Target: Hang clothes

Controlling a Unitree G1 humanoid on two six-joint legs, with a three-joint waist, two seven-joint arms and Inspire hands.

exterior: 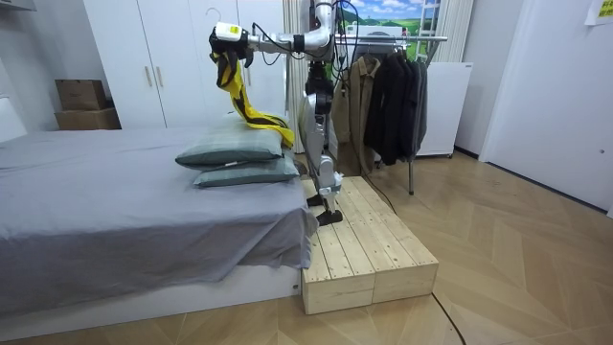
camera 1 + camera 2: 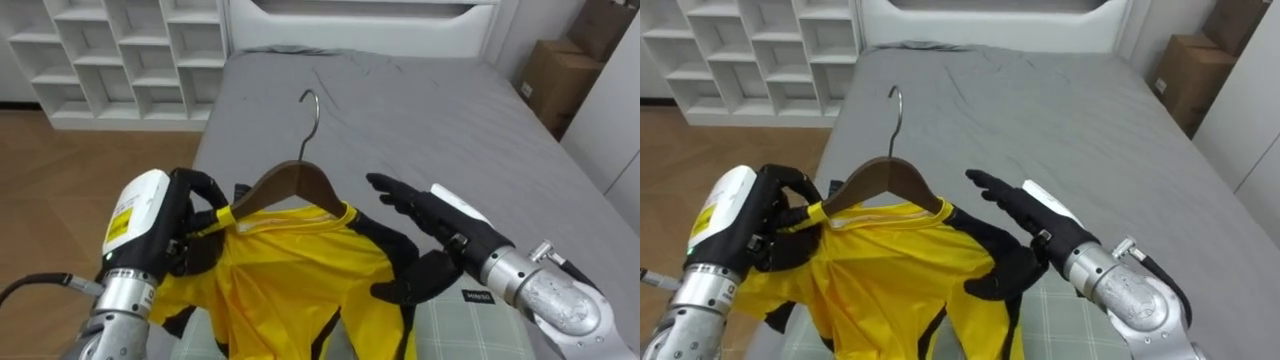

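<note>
Hanger (image 2: 296, 181), wooden, carrying yellow shirt (image 2: 290, 285), above grey bed (image 2: 450, 120); left hand (image 2: 192, 228) clenched round its left end; right hand (image 2: 432, 222) fingers straight, beside shirt's right shoulder.

We stand on a wooden platform (image 1: 369, 254) against the bed (image 2: 430, 110). Two stacked pillows (image 1: 238, 161) lie on the bed just before us, and a clothes rack (image 1: 397, 91) stands behind our back. Over the bed, the hanger (image 2: 290, 182) sits at the centre of our eye view, its hook toward 12 o'clock. The garment (image 2: 300, 285) hangs on it, spreading toward 6 o'clock. Our left hand (image 2: 185, 225) is at the hanger's 9 o'clock end (curled round it, cloth and all). Our right hand (image 2: 425, 215) lies at 3 o'clock, just beside the garment's shoulder, fingers straight. Beyond the bed, a shelf unit (image 2: 120, 55) stands at 10 o'clock and a cardboard box (image 2: 560, 75) at 2 o'clock.
</note>
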